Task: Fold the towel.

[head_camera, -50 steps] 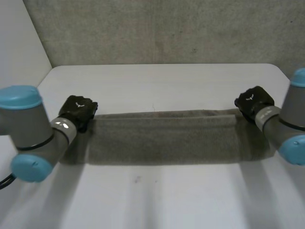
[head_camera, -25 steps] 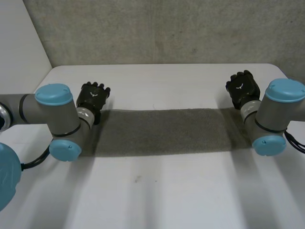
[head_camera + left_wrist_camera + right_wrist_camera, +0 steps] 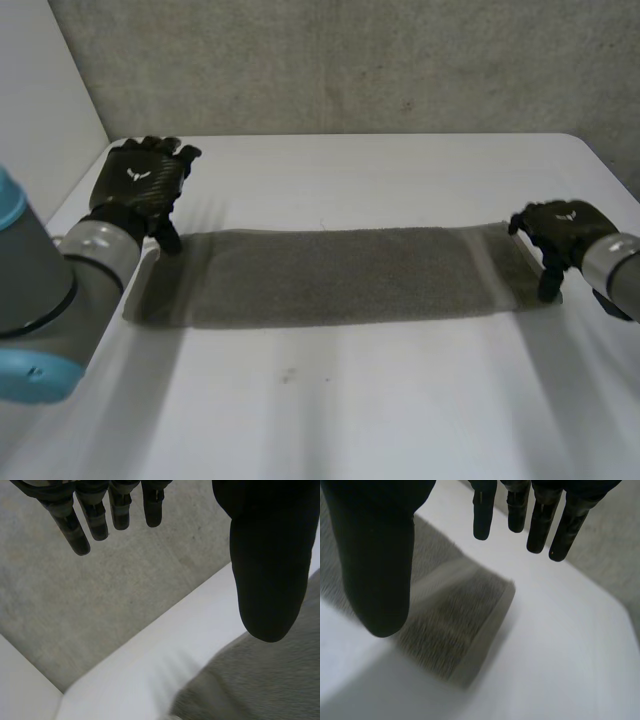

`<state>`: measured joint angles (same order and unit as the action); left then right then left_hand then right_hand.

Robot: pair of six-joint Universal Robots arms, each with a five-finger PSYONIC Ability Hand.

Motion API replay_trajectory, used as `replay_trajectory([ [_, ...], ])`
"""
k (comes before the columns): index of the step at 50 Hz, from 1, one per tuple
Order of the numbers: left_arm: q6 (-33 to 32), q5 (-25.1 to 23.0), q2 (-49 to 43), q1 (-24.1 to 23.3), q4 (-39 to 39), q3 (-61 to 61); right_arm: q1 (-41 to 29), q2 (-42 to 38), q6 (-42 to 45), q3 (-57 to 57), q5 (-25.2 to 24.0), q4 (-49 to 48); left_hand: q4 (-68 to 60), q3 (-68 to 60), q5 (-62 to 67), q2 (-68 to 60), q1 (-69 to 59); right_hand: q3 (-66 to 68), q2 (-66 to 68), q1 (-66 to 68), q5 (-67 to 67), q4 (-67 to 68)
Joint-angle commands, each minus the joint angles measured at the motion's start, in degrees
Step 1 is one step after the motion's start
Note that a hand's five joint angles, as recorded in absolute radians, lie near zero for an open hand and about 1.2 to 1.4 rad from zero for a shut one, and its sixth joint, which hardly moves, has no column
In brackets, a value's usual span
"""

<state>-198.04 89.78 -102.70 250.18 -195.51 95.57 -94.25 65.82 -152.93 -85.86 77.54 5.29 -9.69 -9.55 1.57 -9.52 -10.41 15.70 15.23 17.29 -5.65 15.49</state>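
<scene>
Left hand lifting off towel (image 3: 330, 275), right hand low at its right end, fingers spread, holding nothing. Towel now lying flat, long strip across counter (image 3: 350, 400); first fold looking done.

Grey towel (image 3: 330, 275), folded into a long strip, lies flat across the white table (image 3: 350, 410). Left hand (image 3: 140, 185) near the table's far-left corner, right hand (image 3: 560, 228) near its right edge, one at each towel end.

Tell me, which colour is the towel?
Grey-brown towel, plain, best in the head view.
</scene>
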Motion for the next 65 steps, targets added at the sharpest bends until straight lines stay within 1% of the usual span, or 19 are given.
replay_trajectory([
  [1,7.3,-0.2,4.4,0.7,0.0,6.6,5.1,-1.5,0.5,-5.5,-3.6,-4.2,-0.3,-0.5,-1.6,-0.5,0.4,5.0,5.5,3.4,-5.0,5.2],
  [14,7.6,-0.1,4.4,0.8,-0.5,8.8,7.8,-8.5,0.5,-6.0,-6.5,-10.8,-0.3,-0.5,-1.6,-0.5,0.4,17.4,17.9,15.8,-17.5,17.6],
  [17,7.5,-0.1,4.3,0.8,-1.0,8.9,7.8,-9.6,0.5,-5.5,-6.6,-11.5,-0.3,-0.5,-1.6,-0.5,0.4,26.2,26.6,24.6,-26.2,26.4],
  [19,7.5,-0.1,4.4,0.8,-1.2,8.9,7.8,-10.3,0.5,-5.1,-6.5,-12.6,-0.3,-0.5,-1.6,-0.5,0.4,41.7,42.2,40.1,-41.8,41.9],
  [20,7.5,-0.1,4.4,0.9,-1.4,9.0,7.8,-10.3,0.5,-5.1,-6.5,-12.6,-0.3,-0.5,-1.6,-0.5,0.4,41.8,42.3,40.2,-41.9,42.0],
  [21,7.6,-0.1,4.4,1.1,-1.5,9.1,7.8,-10.5,0.5,-4.9,-6.5,-13.3,-0.3,-0.5,-1.6,-0.5,0.4,54.5,55.0,52.9,-54.5,54.7],
  [22,7.6,-0.1,4.4,1.1,-1.5,9.1,7.8,-10.5,0.5,-4.9,-6.5,-13.3,-0.3,-0.5,-1.6,-0.5,0.4,54.6,55.1,53.0,-54.7,54.8],
  [23,7.5,-0.1,4.4,1.2,-1.5,9.1,7.8,-10.8,0.6,-4.8,-6.2,-14.2,-0.3,-0.5,-1.6,-0.5,0.4,64.2,64.7,62.6,-64.3,64.4],
  [28,7.6,0.0,4.4,1.2,-1.5,9.1,8.1,-10.5,0.5,-4.3,-4.7,-16.2,-0.3,-0.5,-1.6,-0.5,0.4,64.3,64.8,62.7,-64.4,64.5],
  [32,7.6,0.0,4.4,1.4,-1.5,9.3,11.3,-8.5,0.6,-4.4,-0.8,-16.1,-0.3,-0.5,-1.6,-0.5,0.4,64.3,64.8,62.7,-64.4,64.5],
  [36,7.6,0.0,5.2,1.9,-1.5,9.7,13.7,-7.0,1.5,-4.1,0.6,-15.7,-0.3,-0.5,-1.6,-0.5,0.4,64.3,64.8,62.7,-64.4,64.5],
  [40,7.6,0.0,5.3,2.3,-1.6,9.8,18.6,-6.4,5.7,-2.6,1.3,-15.5,-0.3,-0.5,-1.6,-0.5,0.4,64.3,64.8,62.7,-64.4,64.5],
  [47,7.6,0.0,5.3,2.4,-1.6,9.9,19.7,-5.1,12.5,1.0,1.8,-15.0,-0.3,-0.5,-1.6,-0.5,0.4,64.3,64.8,62.7,-64.4,64.5],
  [52,7.6,0.0,5.3,2.4,-1.6,9.9,13.7,-3.3,11.7,5.1,2.9,-13.8,-0.3,-0.5,-1.6,-0.5,0.4,64.3,64.8,62.7,-64.4,64.5],
  [57,7.6,0.0,5.4,2.4,-1.6,10.0,-2.4,-2.4,7.6,11.2,6.1,-13.7,-0.3,-0.5,-1.6,-0.5,0.4,64.3,64.8,62.7,-64.4,64.5],
  [60,7.5,0.0,5.4,2.3,-1.6,10.0,-6.8,-3.0,7.1,12.6,6.2,-14.0,-0.3,-0.5,-1.6,-0.5,0.4,64.3,64.8,62.7,-64.4,64.5],
  [62,7.6,0.0,5.4,2.3,-1.6,10.0,-16.4,-5.4,7.0,15.3,6.0,-14.7,-0.3,-0.5,-1.6,-0.5,0.4,64.3,64.8,62.7,-64.4,64.5],
  [63,7.6,0.1,5.4,2.4,-1.6,10.0,-16.5,-5.4,7.0,15.3,6.0,-14.7,-0.3,-0.5,-1.6,-0.5,0.4,64.3,64.8,62.7,-64.4,64.5],
  [65,7.6,0.1,5.4,2.4,-1.6,9.9,-25.7,-8.9,6.9,17.6,5.9,-16.4,-0.3,-0.5,-1.6,-0.5,0.4,64.3,64.8,62.7,-64.4,64.5],
])
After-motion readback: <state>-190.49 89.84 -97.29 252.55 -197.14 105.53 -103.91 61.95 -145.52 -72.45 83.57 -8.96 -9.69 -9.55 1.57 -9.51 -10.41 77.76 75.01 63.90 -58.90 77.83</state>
